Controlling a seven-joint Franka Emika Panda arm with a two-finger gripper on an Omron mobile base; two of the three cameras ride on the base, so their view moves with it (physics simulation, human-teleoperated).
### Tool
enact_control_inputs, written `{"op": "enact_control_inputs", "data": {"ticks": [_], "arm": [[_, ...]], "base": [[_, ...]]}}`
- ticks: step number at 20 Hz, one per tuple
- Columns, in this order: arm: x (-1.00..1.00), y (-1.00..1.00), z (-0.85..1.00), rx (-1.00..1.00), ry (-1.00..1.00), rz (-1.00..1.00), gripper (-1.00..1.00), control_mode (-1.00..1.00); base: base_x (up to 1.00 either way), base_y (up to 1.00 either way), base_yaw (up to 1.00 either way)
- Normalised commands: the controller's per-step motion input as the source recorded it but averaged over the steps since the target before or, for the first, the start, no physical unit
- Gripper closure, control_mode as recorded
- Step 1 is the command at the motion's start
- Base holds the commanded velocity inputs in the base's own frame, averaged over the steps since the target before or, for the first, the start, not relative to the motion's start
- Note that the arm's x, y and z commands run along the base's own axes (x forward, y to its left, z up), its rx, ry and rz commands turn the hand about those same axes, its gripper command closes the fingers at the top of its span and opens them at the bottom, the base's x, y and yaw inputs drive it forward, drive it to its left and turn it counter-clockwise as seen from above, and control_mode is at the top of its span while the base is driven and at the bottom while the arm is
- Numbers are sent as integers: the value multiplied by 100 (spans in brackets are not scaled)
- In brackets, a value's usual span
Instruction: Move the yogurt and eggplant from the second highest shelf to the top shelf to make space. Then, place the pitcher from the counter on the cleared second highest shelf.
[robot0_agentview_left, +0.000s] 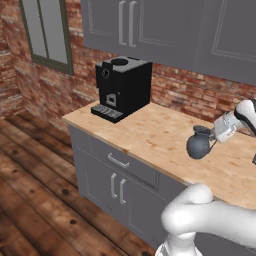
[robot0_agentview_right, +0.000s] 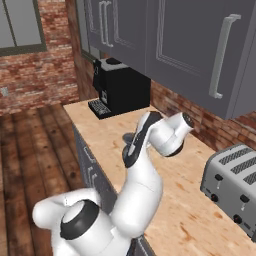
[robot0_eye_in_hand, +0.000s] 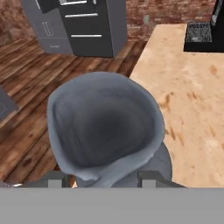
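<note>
Hand view: pitcher neck sits between the fingers.

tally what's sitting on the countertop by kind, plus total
Dark blue-grey bulbous pitcher: 1
Black boxy coffee machine: 1
Silver slotted toaster: 1
Total on the light-wood counter: 3
</note>
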Motion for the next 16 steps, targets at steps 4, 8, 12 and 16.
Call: {"op": "enact_control_inputs", "data": {"ticks": [4,8,12,16], "arm": [[-96,100,24,-7,-17,-39,100,-100],[-93,100,17,-8,-9,-39,100,-100],[-84,100,30,-4,-2,-38,100,-100],[-75,100,51,0,0,-35,100,-100]], "base": [[0,0,0],[0,0,0],[0,0,0],[0,0,0]]}}
